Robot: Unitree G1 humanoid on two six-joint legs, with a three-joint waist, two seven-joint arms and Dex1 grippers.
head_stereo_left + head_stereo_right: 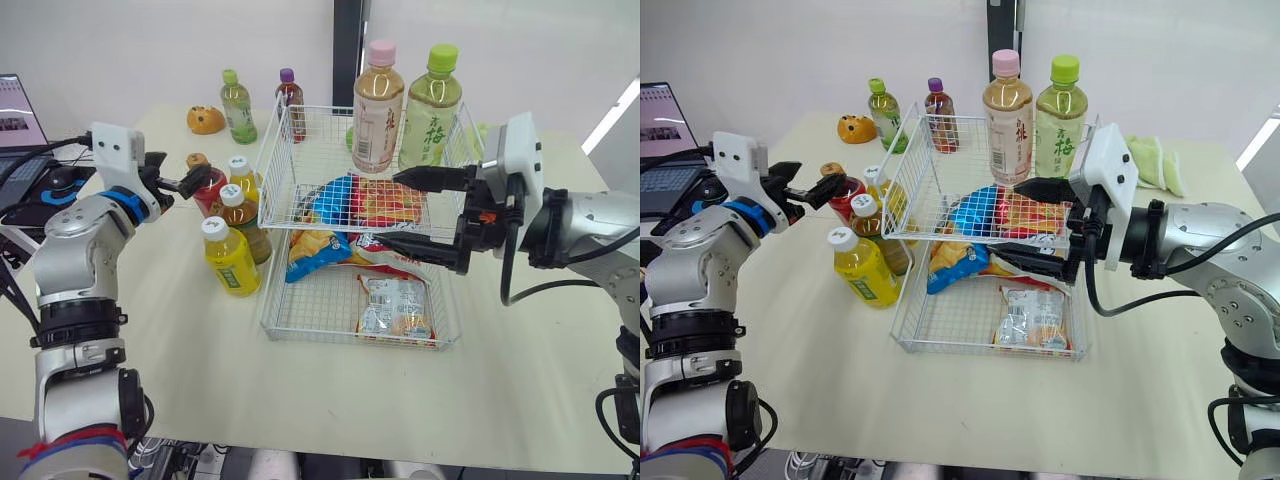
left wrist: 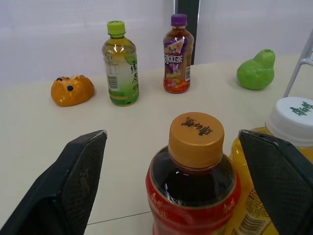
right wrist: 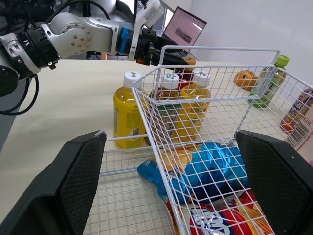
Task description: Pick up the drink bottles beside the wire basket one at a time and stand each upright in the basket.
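Observation:
A white wire basket (image 1: 268,300) stands mid-table. Upright in its far part are a pink-capped tea bottle (image 1: 377,110) and a green-capped bottle (image 1: 430,110). Just left of the basket stand a red-labelled dark drink bottle with an orange cap (image 1: 207,188) and three white-capped bottles, two yellow and one brown. My left gripper (image 1: 192,180) is open, with its fingers still short of the orange-capped bottle ahead of them. Over the basket's right side, my right gripper (image 1: 405,212) hangs open and holds nothing.
Snack bags (image 1: 365,205) and a small packet (image 1: 395,305) lie in the basket. At the table's far side are a green-capped bottle (image 1: 238,105), a purple-capped bottle (image 1: 291,100), an orange toy bun (image 1: 206,120) and a green pear toy (image 2: 257,71). A laptop (image 1: 20,125) sits far left.

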